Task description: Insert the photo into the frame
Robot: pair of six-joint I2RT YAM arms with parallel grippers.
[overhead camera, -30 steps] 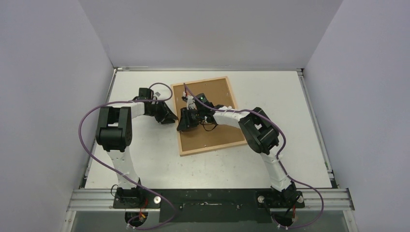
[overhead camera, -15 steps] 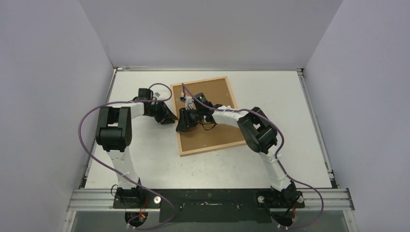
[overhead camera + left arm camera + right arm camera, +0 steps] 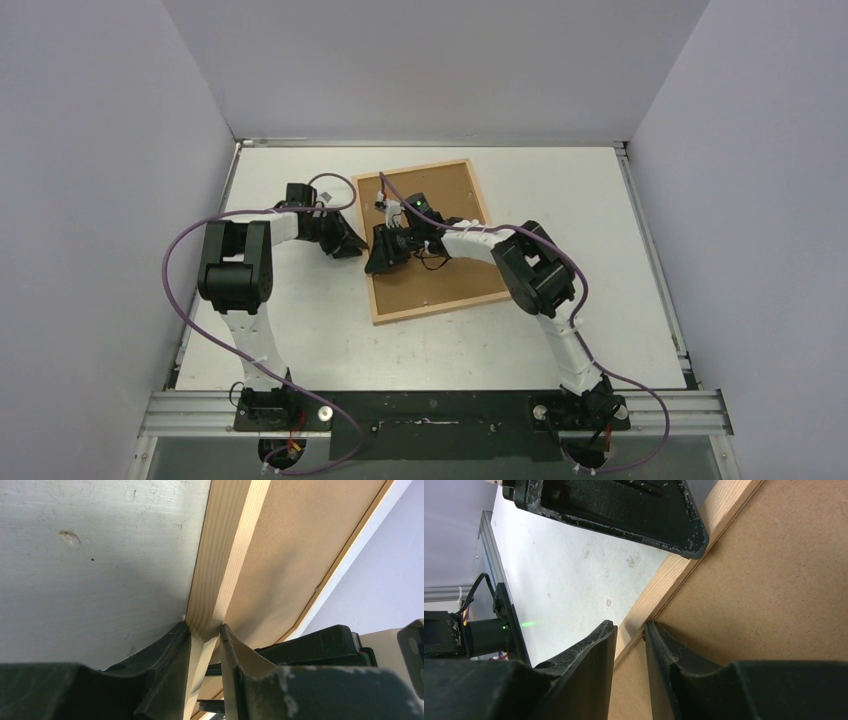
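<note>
- Frame lies back-up on our worktop, toward the far side.
- Our left hand pinches its left rail.
- Our right hand nips that rail too.

Plain white table, a bit scuffed, boxed in by pale greyish walls left, far and right. Metal rail along the near edge.

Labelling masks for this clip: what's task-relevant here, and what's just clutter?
Job: frame; left end effector and right end effector, both clamped on one rail. Photo not visible.
Lying about: brown backing board inside frame; table; purple cables.
</note>
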